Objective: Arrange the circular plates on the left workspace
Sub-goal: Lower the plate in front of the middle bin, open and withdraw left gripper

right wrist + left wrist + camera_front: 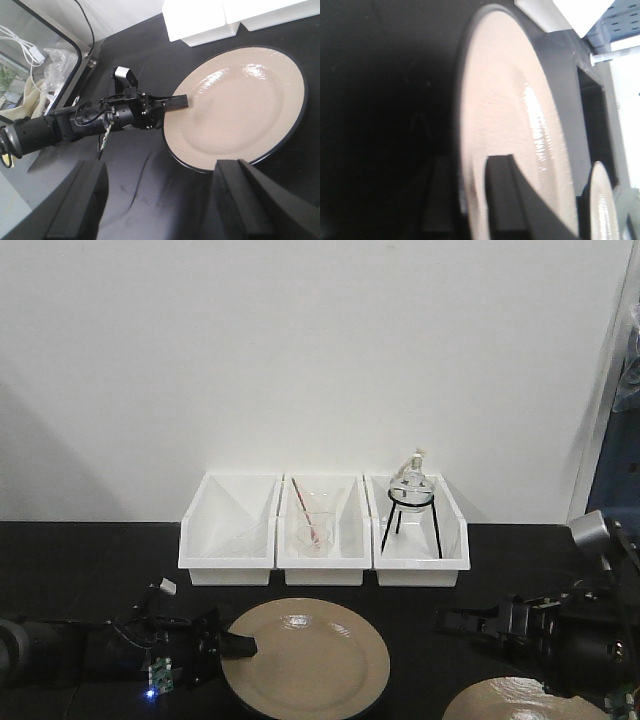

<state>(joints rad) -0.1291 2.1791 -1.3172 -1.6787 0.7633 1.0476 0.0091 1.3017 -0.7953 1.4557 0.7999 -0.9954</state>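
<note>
One beige-tan plate (310,655) with a dark rim lies on the black countertop (90,570) in front of the white bins. My left gripper (235,645) is at its left rim. In the left wrist view one finger (505,195) lies over the plate (505,115) near its rim, and the gripper is partly open. A second plate (510,702) lies at the bottom right, partly cut off, and shows small in the left wrist view (602,205). My right gripper (450,620) is open and empty, and hovers over bare countertop (160,200) near the first plate (235,105).
Three white bins (230,530) stand in a row at the back against the wall. The middle one holds a glass beaker with a red rod (312,530), the right one a glass flask on a black stand (411,490).
</note>
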